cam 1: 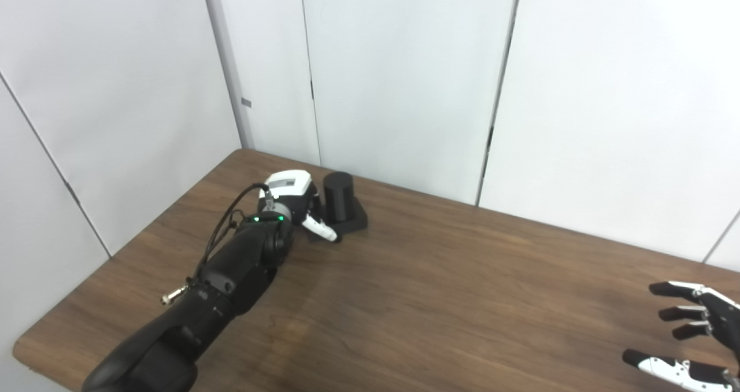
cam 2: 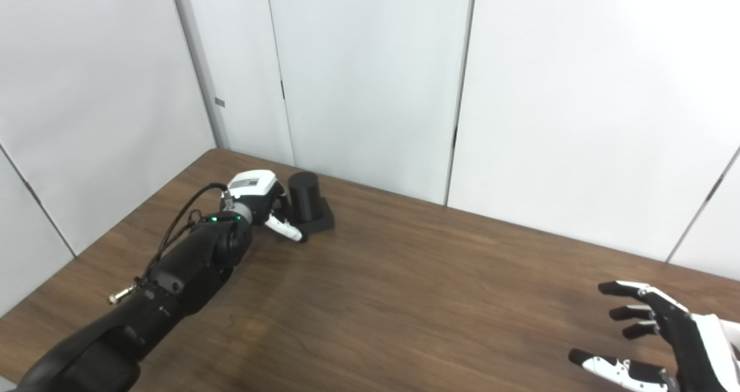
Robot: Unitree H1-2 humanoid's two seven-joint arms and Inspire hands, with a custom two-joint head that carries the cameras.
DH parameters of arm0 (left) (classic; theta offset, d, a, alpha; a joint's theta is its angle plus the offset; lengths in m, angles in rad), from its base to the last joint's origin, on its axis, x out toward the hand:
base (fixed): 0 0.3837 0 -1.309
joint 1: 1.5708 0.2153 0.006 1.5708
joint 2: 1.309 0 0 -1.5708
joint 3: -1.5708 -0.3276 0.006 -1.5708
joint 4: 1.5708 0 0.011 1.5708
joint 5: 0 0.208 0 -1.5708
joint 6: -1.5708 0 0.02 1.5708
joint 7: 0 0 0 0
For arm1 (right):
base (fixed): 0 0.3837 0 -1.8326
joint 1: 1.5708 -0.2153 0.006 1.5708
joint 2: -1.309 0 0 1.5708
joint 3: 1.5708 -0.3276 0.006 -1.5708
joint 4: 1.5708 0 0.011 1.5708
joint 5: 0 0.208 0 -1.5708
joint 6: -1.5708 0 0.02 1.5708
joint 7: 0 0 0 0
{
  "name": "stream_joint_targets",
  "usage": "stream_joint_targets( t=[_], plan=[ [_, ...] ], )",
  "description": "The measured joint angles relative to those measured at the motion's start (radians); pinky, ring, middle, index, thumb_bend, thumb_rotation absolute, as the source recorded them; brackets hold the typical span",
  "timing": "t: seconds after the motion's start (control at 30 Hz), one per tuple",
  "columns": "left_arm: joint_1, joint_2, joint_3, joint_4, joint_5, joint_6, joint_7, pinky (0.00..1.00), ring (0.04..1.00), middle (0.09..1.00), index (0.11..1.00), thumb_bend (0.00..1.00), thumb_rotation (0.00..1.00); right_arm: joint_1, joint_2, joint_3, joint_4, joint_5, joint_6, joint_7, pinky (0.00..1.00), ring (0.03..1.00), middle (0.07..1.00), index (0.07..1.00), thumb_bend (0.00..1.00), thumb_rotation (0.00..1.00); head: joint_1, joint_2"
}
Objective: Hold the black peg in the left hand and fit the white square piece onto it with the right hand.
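Observation:
The black peg [cam 1: 338, 198], a short cylinder on a square black base [cam 1: 354, 222], stands on the table near its far left corner. My left hand [cam 1: 292, 198] is just left of the peg and close against it. Its thumb [cam 1: 321, 229] stretches along the front of the base, and its other fingers are mostly hidden behind the hand. The peg rests on the table. My right hand [cam 2: 653, 337] is open and empty at the bottom right, fingers spread above the table. No white square piece is in view.
The brown wooden table [cam 1: 439, 299] ends at white wall panels [cam 1: 404, 80] just behind the peg. The table's left edge runs close to my left forearm [cam 1: 231, 276].

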Motion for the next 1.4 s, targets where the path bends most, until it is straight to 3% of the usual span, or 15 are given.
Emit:
stream_joint_targets(
  t=[0.1,0.27,0.33,0.5,0.67,0.83,1.07,1.17,1.4],
  plan=[
    [0.015,0.007,-0.021,-0.030,-0.005,-0.037,0.001,0.68,0.825,0.817,0.492,0.52,0.06,0.000,0.000,0.000,0.000,-0.002,0.003,0.000,0.54,0.645,0.753,0.678,0.67,0.00,-0.012,0.000],
    [0.048,0.001,-0.026,-0.097,-0.018,-0.057,0.003,0.84,0.847,0.818,0.489,0.52,0.06,0.000,0.004,0.002,0.000,-0.004,0.005,0.000,0.55,0.645,0.759,0.687,0.67,0.00,-0.043,0.005],
    [0.067,-0.013,-0.022,-0.123,-0.040,-0.071,0.011,0.85,0.854,0.820,0.489,0.52,0.06,0.000,0.004,0.003,0.000,-0.003,0.005,0.000,0.55,0.644,0.767,0.694,0.67,0.00,-0.057,0.008],
    [0.105,-0.070,-0.042,-0.203,-0.050,-0.102,0.022,0.81,0.819,0.804,0.490,0.52,0.06,-0.001,0.005,-0.003,0.019,0.011,-0.001,-0.001,0.55,0.629,0.772,0.699,0.67,0.00,-0.087,0.011],
    [0.136,-0.132,-0.075,-0.253,-0.046,-0.162,0.054,0.80,0.815,0.804,0.490,0.52,0.06,-0.001,0.005,-0.009,0.071,0.041,-0.057,-0.005,0.53,0.617,0.765,0.694,0.67,0.00,-0.136,0.023],
    [0.147,-0.153,-0.112,-0.260,-0.039,-0.257,0.088,0.76,0.814,0.809,0.490,0.52,0.06,-0.001,0.004,-0.018,0.121,0.046,-0.130,-0.030,0.53,0.612,0.758,0.691,0.67,0.00,-0.170,0.032],
    [0.147,-0.161,-0.145,-0.265,-0.036,-0.302,0.090,0.82,0.853,0.822,0.490,0.52,0.07,-0.001,0.004,-0.017,0.147,0.036,-0.184,-0.053,0.52,0.612,0.751,0.692,0.67,0.00,-0.262,0.055],
    [0.144,-0.164,-0.160,-0.264,-0.044,-0.331,0.083,0.80,0.841,0.815,0.490,0.52,0.07,-0.001,0.005,-0.014,0.174,0.026,-0.213,-0.070,0.51,0.605,0.741,0.685,0.67,0.00,-0.298,0.061],
    [0.125,-0.205,-0.206,-0.231,-0.051,-0.412,0.085,0.74,0.821,0.814,0.490,0.52,0.07,-0.003,0.013,-0.002,0.190,0.007,-0.220,-0.089,0.52,0.616,0.746,0.701,0.66,0.05,-0.376,0.072]
  ],
)
